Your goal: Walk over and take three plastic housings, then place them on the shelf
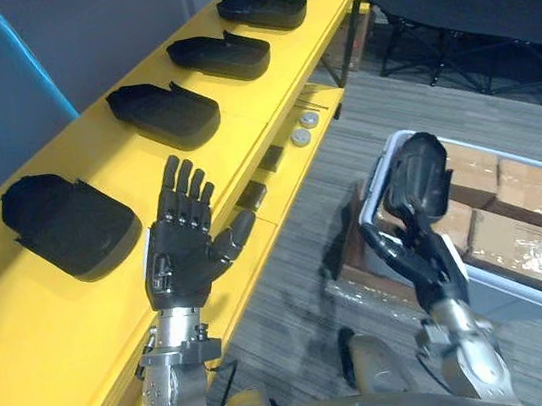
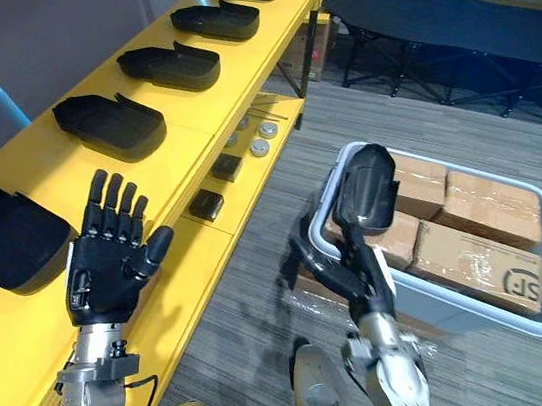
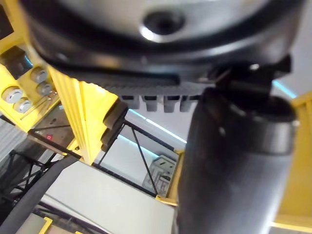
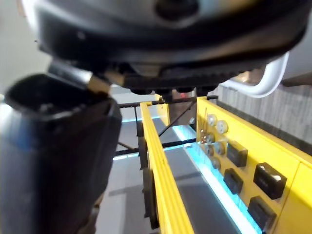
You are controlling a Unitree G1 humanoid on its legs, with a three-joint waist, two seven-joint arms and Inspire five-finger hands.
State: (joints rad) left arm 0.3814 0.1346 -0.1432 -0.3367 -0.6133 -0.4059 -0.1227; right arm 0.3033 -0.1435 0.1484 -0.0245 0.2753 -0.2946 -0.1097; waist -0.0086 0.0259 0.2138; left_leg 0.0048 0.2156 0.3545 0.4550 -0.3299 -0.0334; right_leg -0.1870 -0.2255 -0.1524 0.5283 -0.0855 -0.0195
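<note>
Plastic housings (image 1: 72, 226) lie in a row on the yellow shelf (image 1: 28, 338). The left hand (image 1: 182, 251) hovers beside the nearest, empty, fingers straight. The right hand (image 1: 419, 192), its fingers unreadable, hangs over a grey bin (image 1: 526, 293) of cardboard boxes (image 1: 517, 229).

**Where my four cameras sit**

My two head eyes look steeply down from just apart, sharing the yellow shelf (image 1: 239, 117), my left hand (image 1: 183, 256) and my right hand (image 1: 416, 193). Each wrist camera peers from very close along its own hand, towards the shelf's yellow frame.
</note>
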